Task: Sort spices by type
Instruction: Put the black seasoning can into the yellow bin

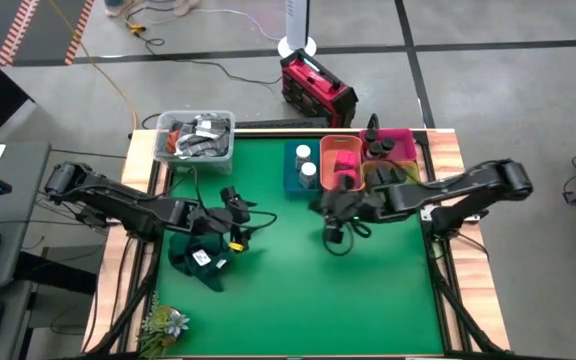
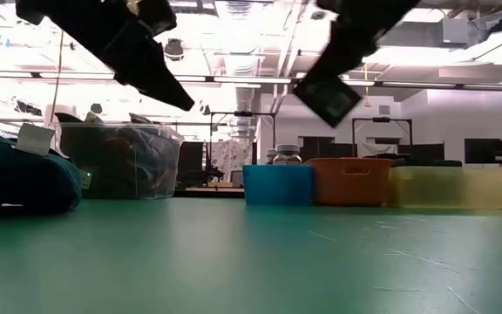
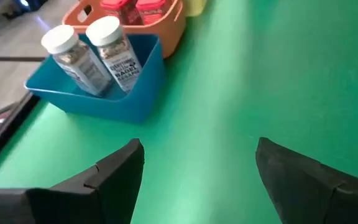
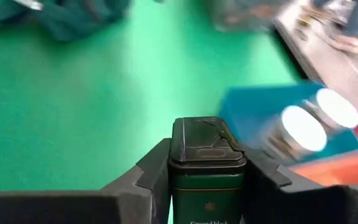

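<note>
Sorting looks mostly done: white-capped jars point(image 3: 98, 53) are parked in the blue bin point(image 3: 114, 102), red boxes point(image 3: 132, 9) in the orange bin point(image 3: 166, 34), a dark tin point(image 4: 207, 171) is pinched in the right claw point(image 4: 207, 180) above the bench point(image 1: 288, 280), and the left claw point(image 3: 197, 180) is spread wide, empty.

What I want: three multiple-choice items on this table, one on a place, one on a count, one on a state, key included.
1. The white-capped jars stand:
A. in the blue bin
B. in the orange bin
C. on the dark green cloth

2. White-capped jars in that bin:
A. one
B. two
C. four

3. The right gripper is:
A. open and empty
B. shut on a dark tin
C. shut on a white-capped jar

Key: 1 A, the left wrist view shows them inside blue walls. 2 B, two white caps show. 3 B, the right wrist view shows the tin clamped between the fingers.
</note>
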{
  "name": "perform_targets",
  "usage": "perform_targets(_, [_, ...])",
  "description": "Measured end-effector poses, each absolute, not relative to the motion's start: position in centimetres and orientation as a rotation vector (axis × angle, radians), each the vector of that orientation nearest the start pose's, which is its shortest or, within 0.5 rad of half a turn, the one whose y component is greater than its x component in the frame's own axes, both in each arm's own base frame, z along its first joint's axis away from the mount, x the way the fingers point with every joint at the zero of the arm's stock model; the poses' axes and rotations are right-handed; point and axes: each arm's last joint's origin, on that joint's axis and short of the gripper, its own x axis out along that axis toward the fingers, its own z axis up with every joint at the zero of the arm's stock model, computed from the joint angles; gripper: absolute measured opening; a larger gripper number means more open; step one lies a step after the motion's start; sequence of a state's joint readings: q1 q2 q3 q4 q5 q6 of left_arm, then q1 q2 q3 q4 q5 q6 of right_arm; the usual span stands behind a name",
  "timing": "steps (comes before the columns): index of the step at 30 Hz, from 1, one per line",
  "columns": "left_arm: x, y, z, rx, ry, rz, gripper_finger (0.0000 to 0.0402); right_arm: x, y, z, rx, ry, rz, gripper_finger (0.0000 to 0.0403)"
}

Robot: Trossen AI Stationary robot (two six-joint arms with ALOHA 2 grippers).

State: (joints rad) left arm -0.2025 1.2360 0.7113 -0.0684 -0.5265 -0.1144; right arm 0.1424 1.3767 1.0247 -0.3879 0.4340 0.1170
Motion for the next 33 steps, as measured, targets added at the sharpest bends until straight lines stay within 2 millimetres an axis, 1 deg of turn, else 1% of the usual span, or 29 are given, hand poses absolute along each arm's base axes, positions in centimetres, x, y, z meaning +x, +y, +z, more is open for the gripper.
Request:
perform_targets(3, [25.3, -3.8, 22.4, 0.089, 0.560, 0.337, 0.0293, 25.8, 2.9, 27.4, -0.070, 0.701, -0.419, 0.0161])
perform_targets(6, [25.6, -3.9, 22.0, 0.086, 0.571, 0.327, 0.0292, 22.9, 2.8, 27.2, -0.041, 0.665, -0.534, 0.0159])
perform_targets(12, [26.1, -4.0, 21.7, 0.085, 0.557, 0.325, 0.0292, 18.0, 1.8, 25.4, 0.044, 0.534, -0.783, 0.0165])
perform_targets(15, [26.1, -4.0, 21.6, 0.085, 0.562, 0.312, 0.0292, 16.2, 1.1, 24.1, 0.074, 0.468, -0.912, 0.0165])
perform_targets(18, [26.1, -4.1, 21.6, 0.081, 0.565, 0.295, 0.0292, 15.0, 0.6, 23.1, 0.084, 0.395, -1.021, 0.0164])
perform_targets(22, [26.1, -4.1, 21.6, 0.084, 0.573, 0.295, 0.0292, 14.1, -0.1, 22.5, 0.093, 0.354, -1.114, 0.0166])
perform_targets(25, [26.0, -4.1, 21.5, 0.098, 0.586, 0.292, 0.0292, 13.6, -0.6, 22.2, 0.094, 0.366, -1.169, 0.0166])
perform_targets(33, [25.8, -4.0, 21.2, 0.108, 0.615, 0.293, 0.0292, 12.2, -2.1, 21.6, 0.057, 0.466, -1.306, 0.0168])
